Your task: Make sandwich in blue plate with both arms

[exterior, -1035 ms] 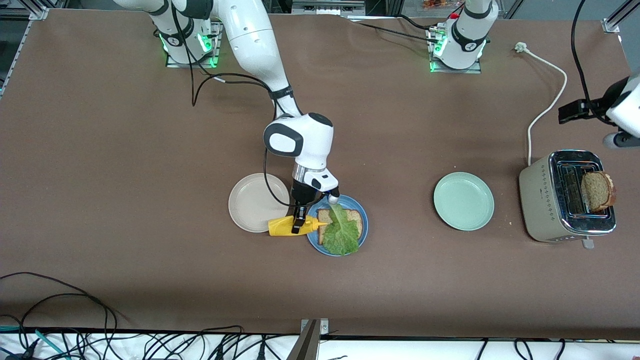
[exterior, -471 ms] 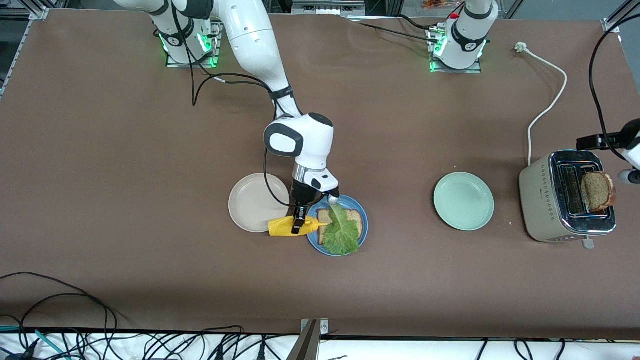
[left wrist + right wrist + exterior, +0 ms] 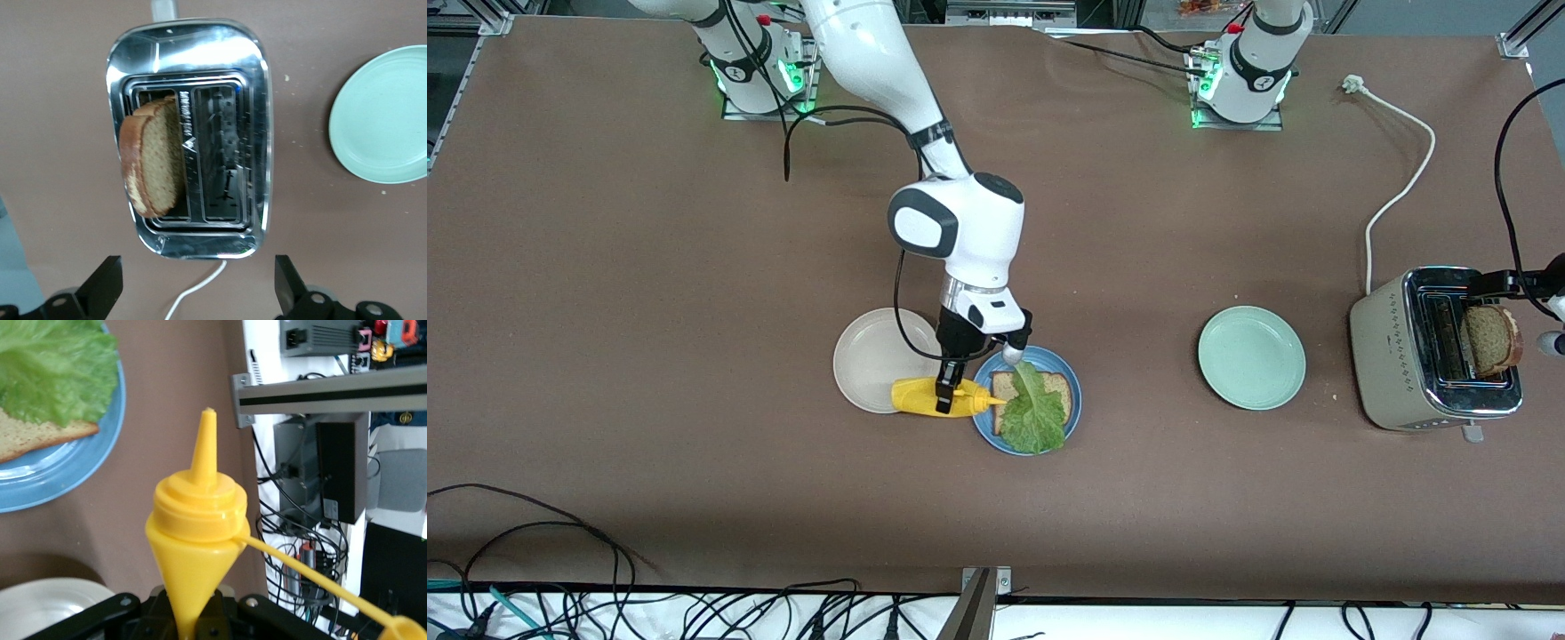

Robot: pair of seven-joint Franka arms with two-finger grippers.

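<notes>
Blue plate (image 3: 1069,411) mid-table, brown bread slice (image 3: 1055,386) on it, ruffled green lettuce (image 3: 1034,416) on top

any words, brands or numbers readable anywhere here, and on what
None can be read.
toaster: small marks on the bar between the slots, too blurred to read.
right arm's base and left arm's base: a small round mark each, too small to read.
yellow bottle, blue plate: no text.

Tabletop layout, as I stand

My right jaws hold the bottle (image 3: 938,397) over the gap between two plates; lettuce (image 3: 1034,411) lies on bread (image 3: 1055,386) in one plate (image 3: 1072,409). Toward my left arm's end sit a third plate (image 3: 1251,357), then the toaster (image 3: 1398,360) with a slice (image 3: 1489,339) in it.
</notes>
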